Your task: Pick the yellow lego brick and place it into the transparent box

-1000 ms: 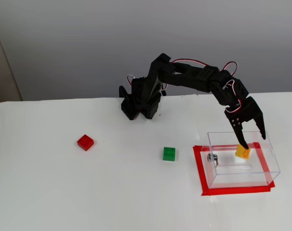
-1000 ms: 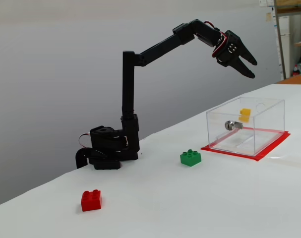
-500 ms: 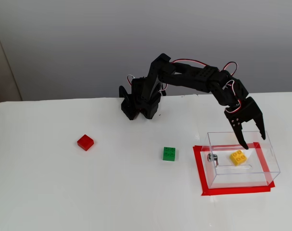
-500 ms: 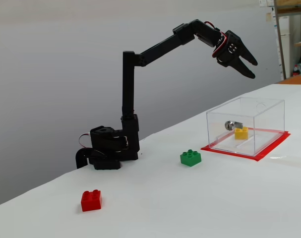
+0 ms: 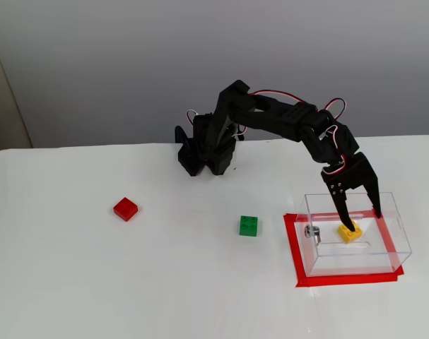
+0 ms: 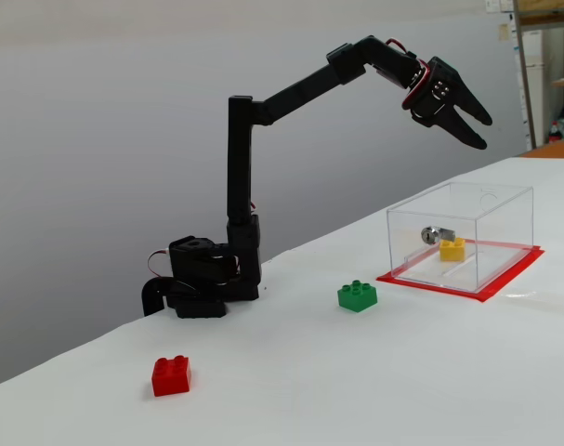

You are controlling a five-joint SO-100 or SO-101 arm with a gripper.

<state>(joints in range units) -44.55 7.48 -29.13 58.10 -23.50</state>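
Brick: the yellow lego brick (image 5: 350, 232) lies on the floor of the transparent box (image 5: 388, 244), studs up, beside the metal fitting (image 6: 431, 234) on the wall.
Pincer: the pincer (image 6: 477, 118) is released, fingers spread and empty, hanging above the box's open top, clear of the walls.
Step in hand: placement looks done; what is left is the retreat.
How to do it well: lift straight up before swinging toward the base, so the thin walls are not clipped and the box does not slide off the red tape frame (image 5: 296, 263).
Bystanders: green brick (image 5: 249, 226) and red brick (image 5: 126, 208) sit on the bench (image 5: 165, 289), well apart from the box.
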